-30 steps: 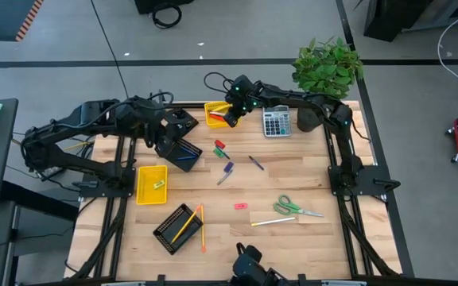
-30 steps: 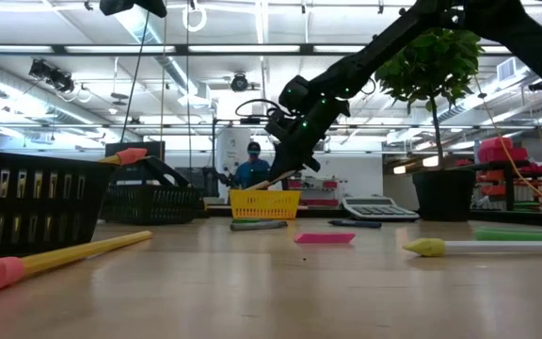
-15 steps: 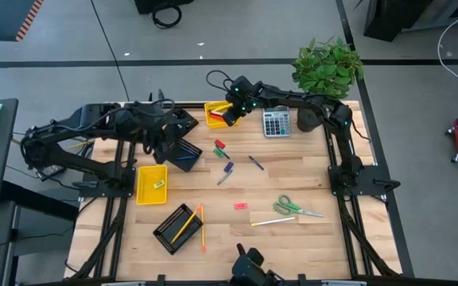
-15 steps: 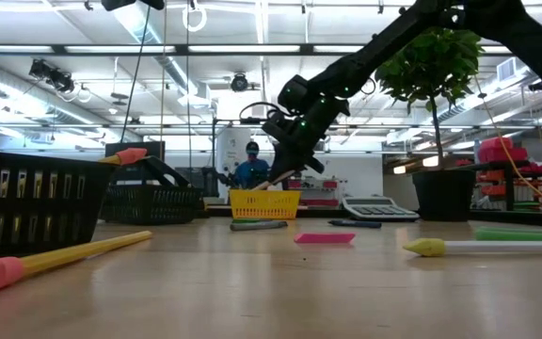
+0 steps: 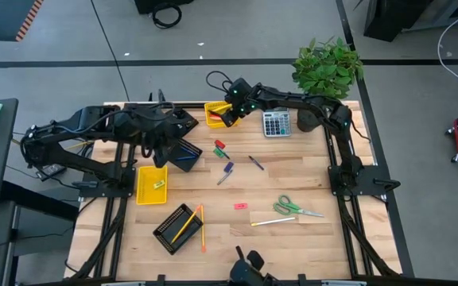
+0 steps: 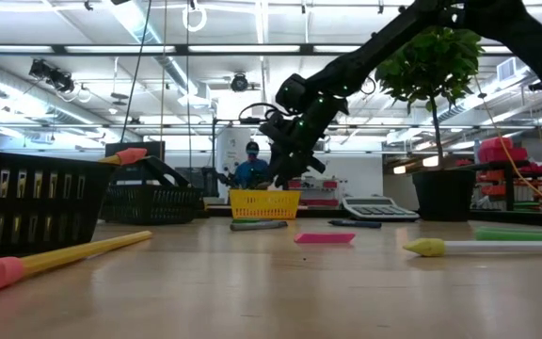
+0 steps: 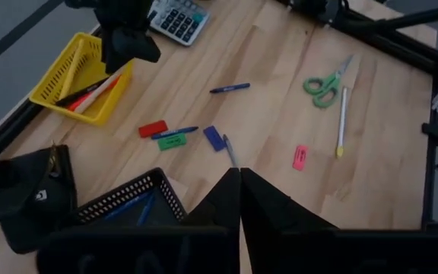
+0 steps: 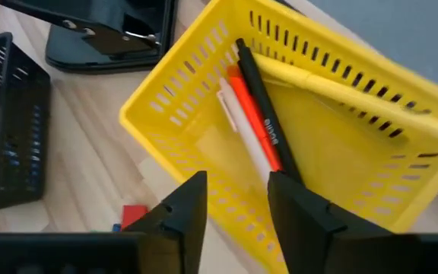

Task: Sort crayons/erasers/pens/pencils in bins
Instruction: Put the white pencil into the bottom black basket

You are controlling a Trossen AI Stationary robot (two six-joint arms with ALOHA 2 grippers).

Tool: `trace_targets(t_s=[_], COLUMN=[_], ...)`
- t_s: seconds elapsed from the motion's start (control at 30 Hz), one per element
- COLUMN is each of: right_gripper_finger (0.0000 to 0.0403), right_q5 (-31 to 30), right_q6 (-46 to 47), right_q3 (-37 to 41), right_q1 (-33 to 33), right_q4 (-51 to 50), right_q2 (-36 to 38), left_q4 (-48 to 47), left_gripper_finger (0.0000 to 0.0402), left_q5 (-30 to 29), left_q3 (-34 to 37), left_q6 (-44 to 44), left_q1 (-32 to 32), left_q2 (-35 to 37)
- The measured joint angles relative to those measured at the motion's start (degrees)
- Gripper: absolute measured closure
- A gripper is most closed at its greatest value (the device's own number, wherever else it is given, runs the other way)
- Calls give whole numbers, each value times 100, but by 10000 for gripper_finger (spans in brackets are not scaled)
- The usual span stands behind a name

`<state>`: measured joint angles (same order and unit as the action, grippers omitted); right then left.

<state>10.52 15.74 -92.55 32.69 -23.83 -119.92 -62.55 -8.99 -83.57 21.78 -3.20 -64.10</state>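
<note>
My right gripper hangs open and empty just above the far yellow bin. In the right wrist view its fingers stand over the bin's near wall. A black pen, a red pen, a white stick and a yellow marker lie in that bin. My left gripper is shut and empty above the black mesh bin, which holds blue pens. On the table lie a red eraser, a purple eraser, a blue pen, a pink eraser and a yellow pencil.
A second yellow bin holds a small green piece. A second mesh bin near the front edge holds a pencil. A grey calculator, a potted plant and green scissors are on the right half. A person shows far behind the table.
A pale stick that hung slanting below my right gripper over the far yellow bin no longer shows there in the low view. My right gripper has stayed above that bin.
</note>
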Motion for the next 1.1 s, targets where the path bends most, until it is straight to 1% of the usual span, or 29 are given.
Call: trace_targets(t_s=[0.17, 0.27, 0.33, 0.43, 0.5, 0.57, 0.67, 0.73, 0.9, 1.0, 1.1], right_gripper_finger=[245, 245, 245, 245, 244, 244, 244, 244, 244, 244, 244], right_q5=[76, 126, 128, 80, -42, -288, -675, -708, -791, -1096, -1348], right_q6=[417, 469, 472, 635, 842, 1110, 1765, 2377, 4028, 4479, 4949], right_q3=[7, 7, 7, 6, 4, 4, 4, 4, 4, 4, 4], right_q1=[-128, -255, -370, -608, -822, -1076, -1484, -1762, -2498, -2995, -3494], right_q4=[-33, -63, -145, -590, -1162, -1799, -2544, -2726, -2496, -2263, -2294], right_q2=[139, 431, 646, 978, 1178, 1317, 1419, 1429, 1429, 1429, 1429], left_q4=[29, 23, 23, 18, 12, 9, 9, -17, -228, -364, -454], left_gripper_finger=[390, 381, 377, 381, 388, 393, 393, 384, 366, 366, 373], left_q5=[51, 242, 575, 1099, 1222, 1224, 1225, 1233, 1241, 1239, 1238], left_q3=[0, 0, -2, -2, -2, -2, -2, -2, -2, -2, -4], left_q6=[-533, -848, -1058, -1276, -1349, -1393, -1342, -1171, -906, -931, -1056], left_q1=[-2, -25, -54, -123, -147, -151, -151, -149, -144, -144, -144], left_q2=[0, 43, 99, 249, 398, 546, 766, 928, 1279, 1441, 1533])
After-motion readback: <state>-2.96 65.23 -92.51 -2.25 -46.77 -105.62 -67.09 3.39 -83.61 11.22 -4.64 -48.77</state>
